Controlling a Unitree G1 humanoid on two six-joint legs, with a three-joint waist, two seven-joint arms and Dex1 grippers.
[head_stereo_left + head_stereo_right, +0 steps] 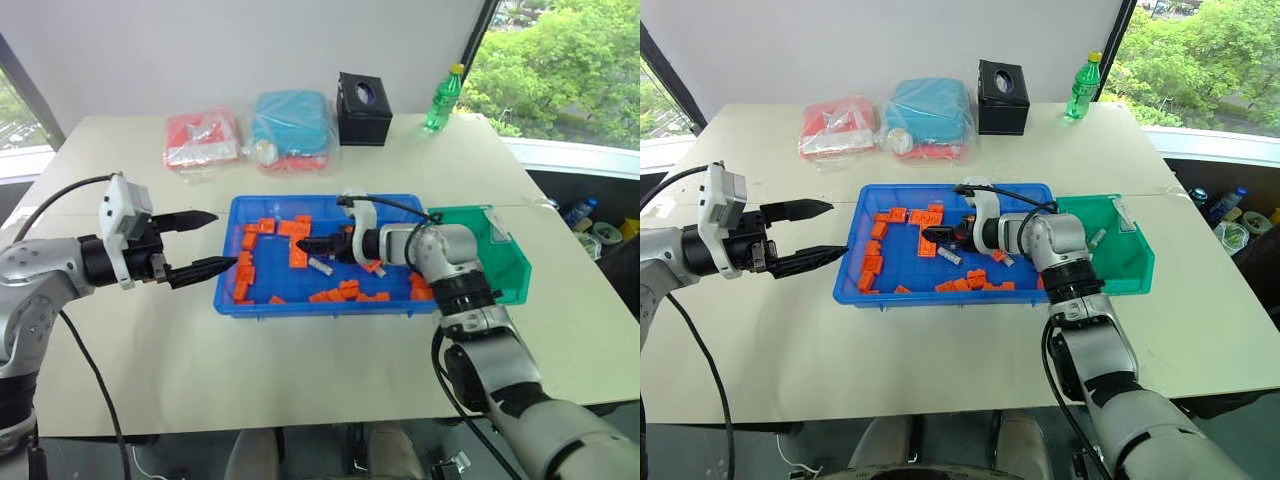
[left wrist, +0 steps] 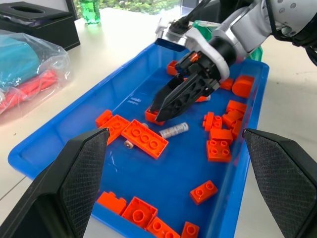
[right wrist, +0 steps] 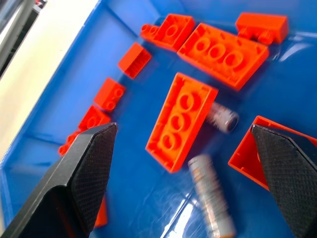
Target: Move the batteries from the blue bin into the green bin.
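Note:
The blue bin [image 1: 322, 308] sits mid-table, strewn with orange bricks [image 1: 297, 228]. A silvery battery [image 1: 320, 266] lies on its floor near the middle, and another battery [image 3: 223, 119] lies end-on beside a long brick. My right gripper [image 1: 303, 245] reaches into the bin from the right. It is open and empty, hovering just above the battery [image 3: 212, 201]. The green bin [image 1: 500, 262] stands against the blue bin's right end, behind my right arm. My left gripper [image 1: 200, 243] hangs open and empty over the table, just left of the blue bin.
At the back of the table lie a red pouch [image 1: 200, 140], a teal pouch [image 1: 290, 120], a black tissue box [image 1: 363, 108] and a green bottle [image 1: 442, 98]. Bare tabletop lies in front of the bins and to their left.

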